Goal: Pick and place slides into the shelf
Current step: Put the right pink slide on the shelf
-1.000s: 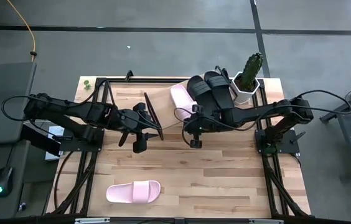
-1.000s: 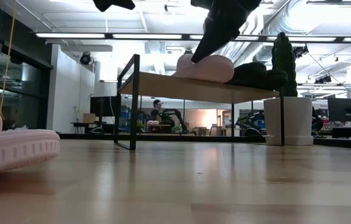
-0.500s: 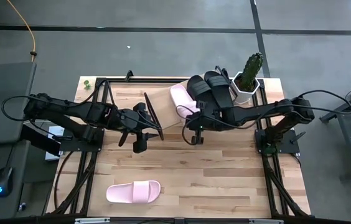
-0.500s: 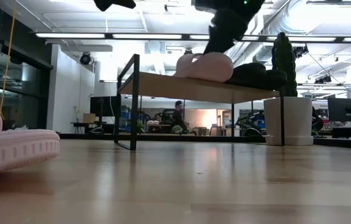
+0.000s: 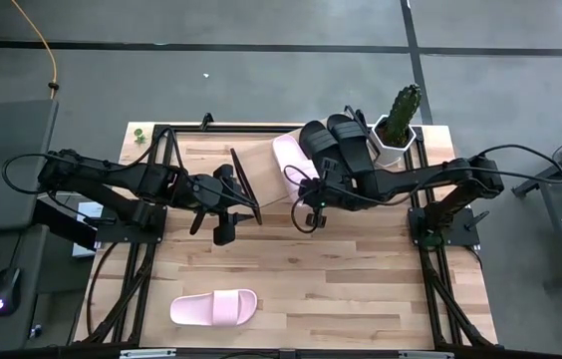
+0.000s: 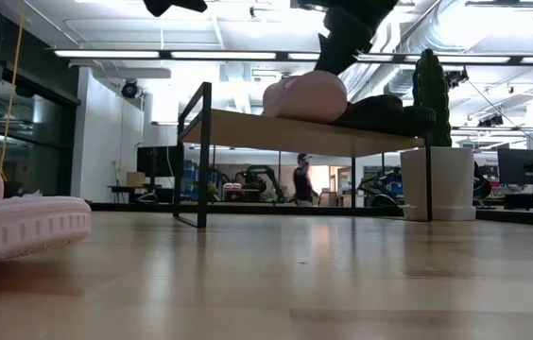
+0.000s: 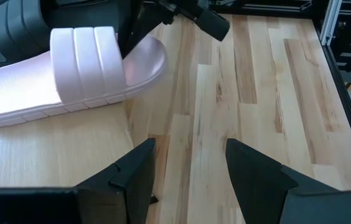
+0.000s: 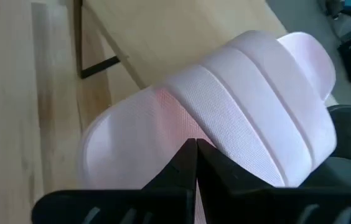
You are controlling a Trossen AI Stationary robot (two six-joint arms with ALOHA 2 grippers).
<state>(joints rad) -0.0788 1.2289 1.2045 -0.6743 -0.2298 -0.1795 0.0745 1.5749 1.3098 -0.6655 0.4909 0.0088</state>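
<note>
Pink and black slides already crowd one end of the shelf (image 5: 261, 170): two black slides (image 5: 339, 147) lie side by side next to the cactus pot (image 5: 398, 135), and a pink slide (image 5: 293, 160) sits beside them, its toe end hanging a little past the plank's front edge. So three of the four look placed, though this pink one probably needs squaring up. The right gripper (image 5: 310, 210) hovers at that overhanging end with its jaws shut and empty; in its wrist view the closed tips sit right against the pink sole, so I judge it is nudging the slide rather than gripping it. The left gripper (image 5: 223, 227) waits over the shelf's bare half, jaws open and holding nothing. What is left is the second pink slide (image 5: 213, 307), which lies flat on the worktop (image 5: 361, 289) well apart from the shelf, near the front edge on the left arm's side; it must still be picked up and set on the free part of the plank. The worktop is pale wood planking framed by dark rails, otherwise bare in front of the shelf. Beyond it the low view shows an open workshop with ceiling strip lights, monitors and a person (image 6: 300, 181) standing far back.
</note>
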